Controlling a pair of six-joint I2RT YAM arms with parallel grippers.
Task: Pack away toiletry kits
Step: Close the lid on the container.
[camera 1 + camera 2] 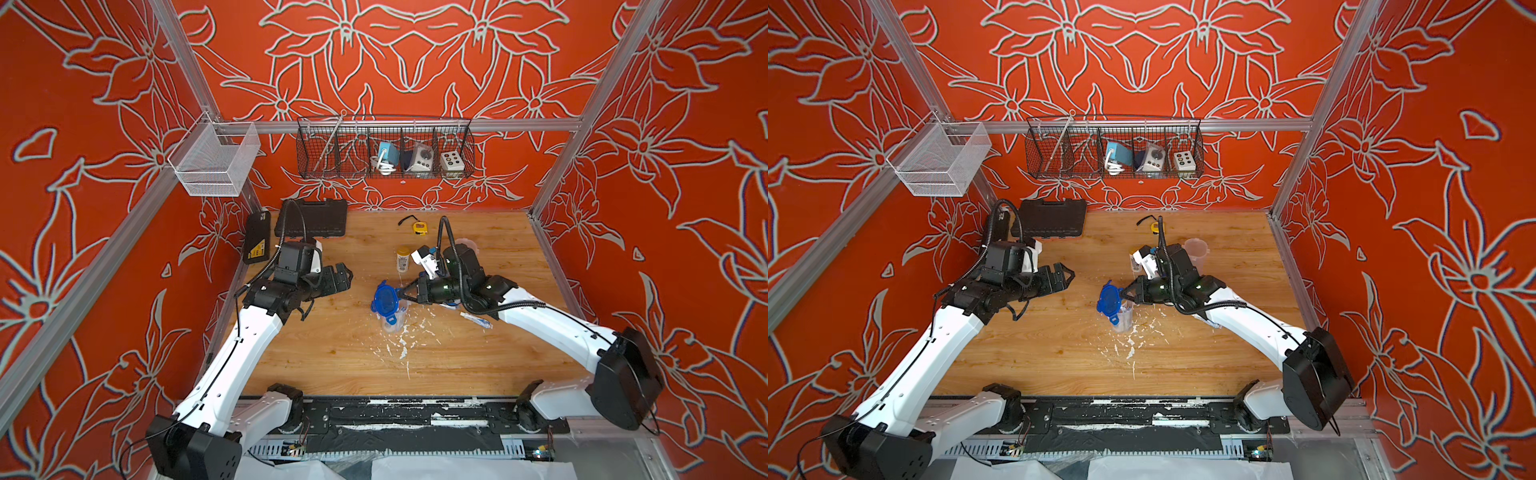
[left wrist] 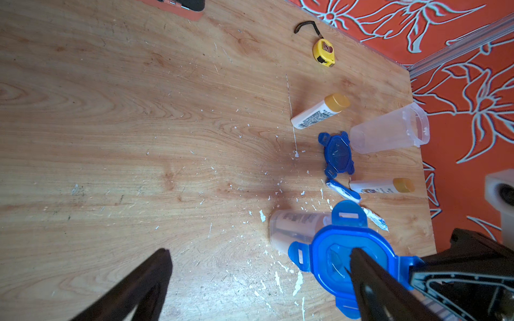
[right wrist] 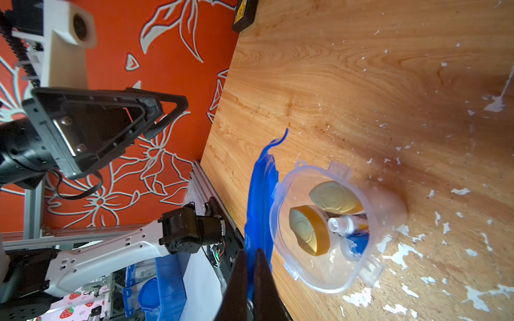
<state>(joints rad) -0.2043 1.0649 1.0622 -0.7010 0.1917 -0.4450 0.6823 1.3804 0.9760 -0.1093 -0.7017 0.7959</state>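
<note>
A clear tub (image 1: 393,323) (image 3: 328,275) stands mid-table with two yellow-capped bottles (image 3: 307,233), a small tube (image 3: 340,224) and a blue toothbrush (image 3: 358,244) inside. My right gripper (image 1: 401,293) (image 3: 251,253) is shut on a tab of its blue lid (image 1: 385,298) (image 3: 261,194), which stands tilted on edge at the rim, leaving the mouth uncovered. My left gripper (image 1: 347,276) (image 2: 260,251) hovers open to the left, holding nothing. A second tub (image 2: 389,130) stands lidless behind, with its lid (image 2: 336,152), two bottles (image 2: 319,111), a toothbrush (image 2: 343,190) and a tube (image 2: 375,219) loose on the table.
A yellow tape measure (image 1: 419,227) lies near the back wall. Two black tool cases (image 1: 316,218) sit at the back left corner. A wire basket (image 1: 386,149) and a white mesh basket (image 1: 214,160) hang on the frame above. White flecks mark the wooden tabletop (image 1: 332,353).
</note>
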